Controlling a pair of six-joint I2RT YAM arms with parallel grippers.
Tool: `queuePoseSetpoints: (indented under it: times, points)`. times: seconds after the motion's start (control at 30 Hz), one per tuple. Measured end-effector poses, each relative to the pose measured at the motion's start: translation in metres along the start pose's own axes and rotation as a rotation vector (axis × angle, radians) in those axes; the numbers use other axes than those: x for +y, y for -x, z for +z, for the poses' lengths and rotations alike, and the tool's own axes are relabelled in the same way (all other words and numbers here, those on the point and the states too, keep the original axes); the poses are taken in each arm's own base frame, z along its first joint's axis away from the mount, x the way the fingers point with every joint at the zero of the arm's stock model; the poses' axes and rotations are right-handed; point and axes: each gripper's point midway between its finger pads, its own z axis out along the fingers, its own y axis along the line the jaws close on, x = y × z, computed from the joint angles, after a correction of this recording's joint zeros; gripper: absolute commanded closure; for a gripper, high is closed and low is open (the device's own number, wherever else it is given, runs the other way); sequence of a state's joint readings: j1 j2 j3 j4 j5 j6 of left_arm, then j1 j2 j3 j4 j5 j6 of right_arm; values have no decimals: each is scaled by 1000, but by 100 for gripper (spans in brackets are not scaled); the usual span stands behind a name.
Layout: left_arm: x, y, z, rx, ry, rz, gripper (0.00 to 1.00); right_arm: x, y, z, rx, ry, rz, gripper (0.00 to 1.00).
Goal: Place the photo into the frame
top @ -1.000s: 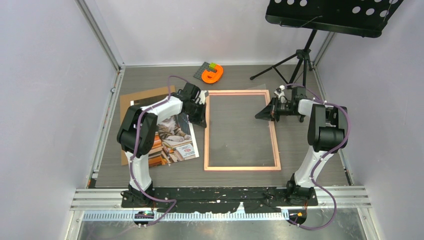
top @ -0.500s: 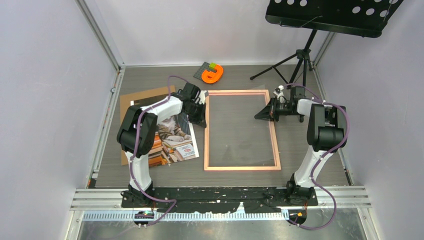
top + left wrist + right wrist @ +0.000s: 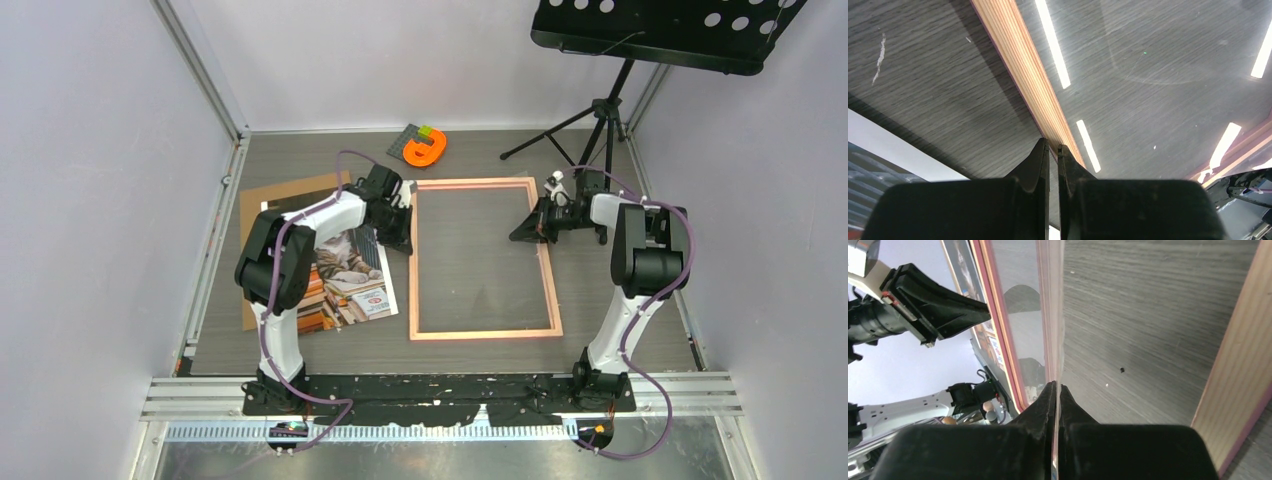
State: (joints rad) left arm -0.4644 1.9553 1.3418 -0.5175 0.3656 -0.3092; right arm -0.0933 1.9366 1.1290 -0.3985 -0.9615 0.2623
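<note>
Table [image 3: 470,150]: left claw [image 3: 1053,146] shut at frame edge, right claw [image 3: 1057,385] pinches clear sheet.

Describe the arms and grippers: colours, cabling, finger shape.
Both arms match: the left arm and right arm have white links between bulky black joint housings. A purple cable loops loosely along each. The left gripper and right gripper are matte black, with blocky bodies and fingers tapering to thin tips.

orange piece [image 3: 427,149] and music stand [image 3: 660,35] (far edge); brown board [image 3: 290,190] left.
</note>
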Motion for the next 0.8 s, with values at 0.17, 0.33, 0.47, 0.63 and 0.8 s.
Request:
queuePoseSetpoints:
  times: [0.17,0.33,0.47,0.63,0.8]
  points:
    - [-4,1,2,3,5,7,94,-10,5,1,-1,-63,-20,94]
    - [-6,1,3,4,12,9,92,-17,7,2,2,-122,-42,94]
    - [-6,1,3,5,20,6,86,-20,7,3,8,-163,-60,94]
    - [-8,-1,4,8,20,0,64,-24,7,5,11,-204,-79,94]
    - [-15,-4,4,21,16,13,50,-25,6,9,15,-219,-97,94]
